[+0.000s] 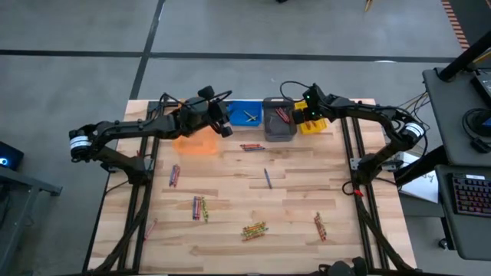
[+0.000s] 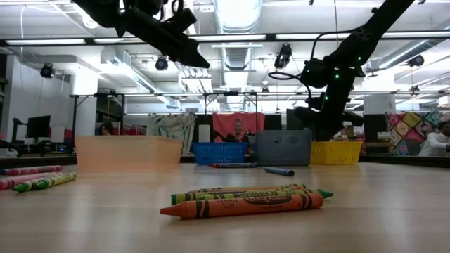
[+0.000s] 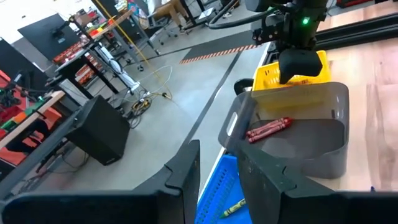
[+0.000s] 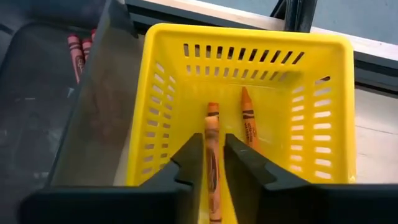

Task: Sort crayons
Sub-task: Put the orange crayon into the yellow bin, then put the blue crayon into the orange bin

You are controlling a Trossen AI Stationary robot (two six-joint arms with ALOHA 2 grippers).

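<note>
Right tool [image 4: 212, 163] over the yellow bin [image 4: 155, 124], fingers narrowly parted around an orange crayon [image 4: 212, 134]; left tool [image 3: 217, 180] narrowly parted, empty, above blue bin [image 1: 244, 115]; loose crayons [image 1: 255, 229] on desk [image 1: 291, 199].

No text can be read with certainty. The orange crayon [image 2: 242, 204] nearest the low camera carries a dark printed wrapper label, but its letters are too small to make out. The wrappers of the two crayons [image 4: 247, 124] in the yellow bin [image 4: 311, 124] are likewise illegible.
</note>
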